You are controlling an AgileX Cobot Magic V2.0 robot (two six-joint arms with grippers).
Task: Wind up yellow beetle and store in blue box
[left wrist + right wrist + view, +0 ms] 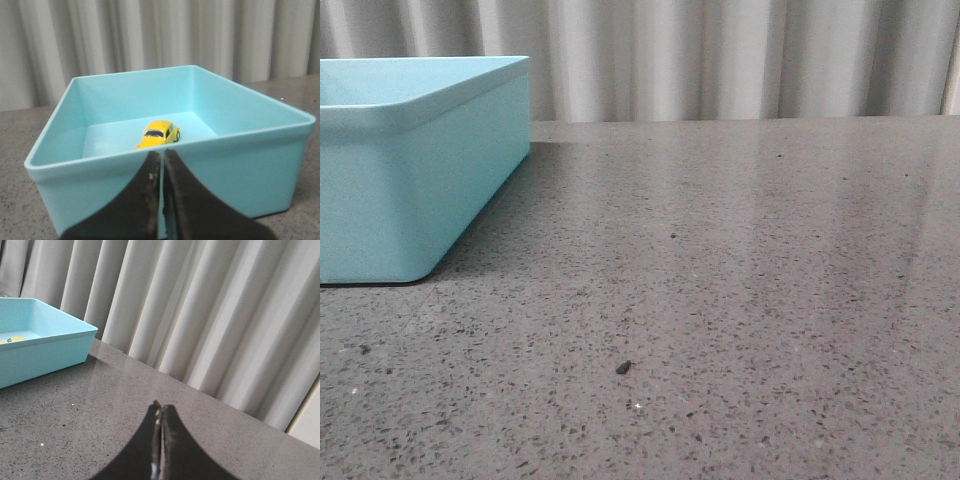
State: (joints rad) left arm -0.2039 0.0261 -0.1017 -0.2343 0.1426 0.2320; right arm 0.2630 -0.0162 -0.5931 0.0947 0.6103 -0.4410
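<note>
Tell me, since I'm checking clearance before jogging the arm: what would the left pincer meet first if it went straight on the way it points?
Most likely the near wall of the blue box. The shut left pincer points at it, just below the rim. The yellow beetle sits beyond, inside. Depth is uncertain.

Yellow beetle [159, 135] inside the blue box [415, 180], at the table's [720, 300] far left.
</note>
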